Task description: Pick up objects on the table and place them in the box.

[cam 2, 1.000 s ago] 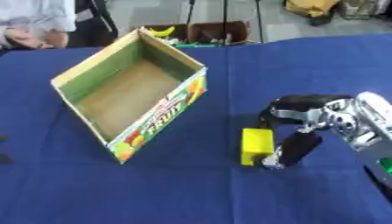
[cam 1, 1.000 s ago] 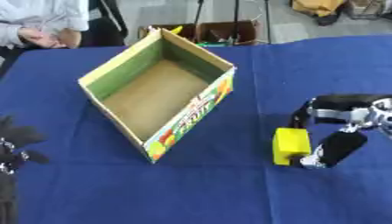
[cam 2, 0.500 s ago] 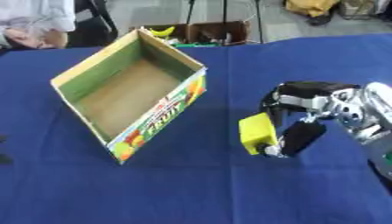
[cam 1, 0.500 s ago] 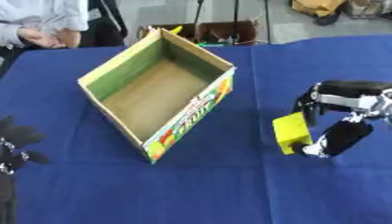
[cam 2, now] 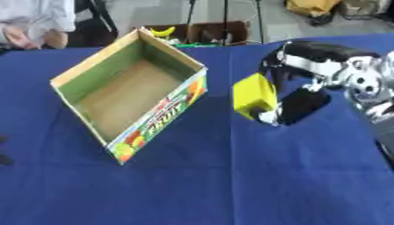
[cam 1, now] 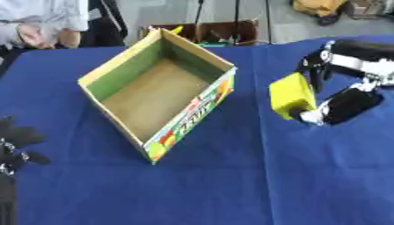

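Observation:
A yellow block point(cam 1: 291, 94) hangs above the blue table, pinched between the fingers and thumb of my right hand point(cam 1: 344, 103). It sits just right of the open cardboard box point(cam 1: 158, 92), whose inside shows only bare brown floor. The box has green inner walls and a fruit print on its near side. My left hand point(cam 1: 14, 147) rests at the lower left edge, fingers spread and holding nothing.
A blue cloth point(cam 1: 231, 184) covers the whole table. Beyond the far edge stand a brown crate point(cam 1: 223, 33) and dark stands. A person's hand point(cam 1: 34, 36) shows at the far left corner, off the table's things.
My right hand has lifted the yellow block off the table and carried it up and toward the box. The left hand has stayed put.

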Tool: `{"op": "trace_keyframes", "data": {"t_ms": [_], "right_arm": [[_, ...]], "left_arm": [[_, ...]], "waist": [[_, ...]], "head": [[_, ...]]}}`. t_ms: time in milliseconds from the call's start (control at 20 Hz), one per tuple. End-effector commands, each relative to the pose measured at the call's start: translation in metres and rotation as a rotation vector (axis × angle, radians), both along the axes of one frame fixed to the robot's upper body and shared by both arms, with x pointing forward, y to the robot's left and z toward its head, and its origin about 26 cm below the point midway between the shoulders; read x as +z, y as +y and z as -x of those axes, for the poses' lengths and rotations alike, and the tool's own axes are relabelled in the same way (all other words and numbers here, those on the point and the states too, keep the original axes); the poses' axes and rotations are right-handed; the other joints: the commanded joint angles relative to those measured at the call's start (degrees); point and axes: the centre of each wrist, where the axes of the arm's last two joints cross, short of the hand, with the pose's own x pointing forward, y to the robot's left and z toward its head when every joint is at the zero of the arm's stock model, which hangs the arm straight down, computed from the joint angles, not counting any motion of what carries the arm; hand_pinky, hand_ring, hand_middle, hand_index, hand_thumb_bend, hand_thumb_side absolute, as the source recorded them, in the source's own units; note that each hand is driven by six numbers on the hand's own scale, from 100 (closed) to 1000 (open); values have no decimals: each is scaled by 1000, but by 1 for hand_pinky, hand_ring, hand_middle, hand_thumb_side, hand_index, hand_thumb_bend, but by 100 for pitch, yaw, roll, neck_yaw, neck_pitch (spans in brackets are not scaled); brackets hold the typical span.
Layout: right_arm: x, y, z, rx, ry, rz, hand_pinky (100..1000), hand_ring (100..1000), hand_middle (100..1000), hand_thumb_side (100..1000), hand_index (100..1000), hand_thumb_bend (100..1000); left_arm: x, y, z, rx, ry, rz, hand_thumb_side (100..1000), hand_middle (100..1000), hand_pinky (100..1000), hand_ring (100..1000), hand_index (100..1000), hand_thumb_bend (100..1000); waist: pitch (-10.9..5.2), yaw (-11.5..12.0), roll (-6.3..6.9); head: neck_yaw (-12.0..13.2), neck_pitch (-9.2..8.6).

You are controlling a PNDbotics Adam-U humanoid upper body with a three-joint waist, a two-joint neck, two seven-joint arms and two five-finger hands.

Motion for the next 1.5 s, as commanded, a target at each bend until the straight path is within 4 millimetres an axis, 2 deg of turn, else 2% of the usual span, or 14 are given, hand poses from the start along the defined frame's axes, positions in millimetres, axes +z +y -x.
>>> {"op": "trace_keyframes", "data": {"t_ms": [50, 300, 550, 650, 700, 850, 1000, 1250, 1500], "right_arm": [[21, 12, 9, 30, -88, -42, 691, 657, 373, 333, 489, 100], [38, 42, 10, 78, -163, -108, 695, 650, 359, 352, 478, 100], [49, 73, 2, 95, -202, -149, 693, 649, 352, 353, 471, 100], [52, 86, -2, 95, -216, -171, 690, 649, 353, 377, 469, 100], [53, 92, -4, 93, -223, -180, 690, 648, 350, 350, 467, 100], [53, 111, -12, 82, -232, -210, 688, 643, 346, 350, 464, 100], [46, 128, -21, 66, -228, -230, 691, 640, 343, 350, 464, 100], [21, 148, -42, 27, -212, -221, 692, 638, 341, 355, 463, 100], [-10, 160, -63, -20, -183, -197, 693, 635, 339, 354, 462, 100]], "left_arm": [[6, 1, 2, -1, -15, -16, 983, 674, 442, 677, 902, 100], [6, 0, 2, -6, -10, -18, 984, 674, 442, 677, 902, 100], [6, -1, 2, -14, -7, -22, 984, 674, 442, 677, 902, 100], [6, -1, 2, -16, -7, -23, 983, 674, 441, 677, 902, 100], [6, -1, 2, -18, -7, -23, 983, 674, 441, 677, 902, 100], [6, -2, 2, -24, -7, -26, 983, 673, 441, 676, 902, 100], [7, -3, 2, -30, -9, -26, 983, 673, 442, 676, 902, 100], [8, -4, 1, -38, -16, -23, 982, 673, 442, 676, 902, 100], [8, -7, 0, -48, -21, -21, 983, 673, 442, 677, 903, 100]], "waist": [[-169, 33, -27], [-184, 121, -75], [-170, 217, -127], [-162, 249, -148], [-157, 265, -156], [-147, 345, -185], [-140, 440, -218], [-101, 568, -242], [9, 619, -231]], "head": [[-31, -37], [-97, -32], [-190, -20], [-225, -15], [-243, -13], [-366, -18], [-570, -33], [-929, -106], [-1029, -204]]}}
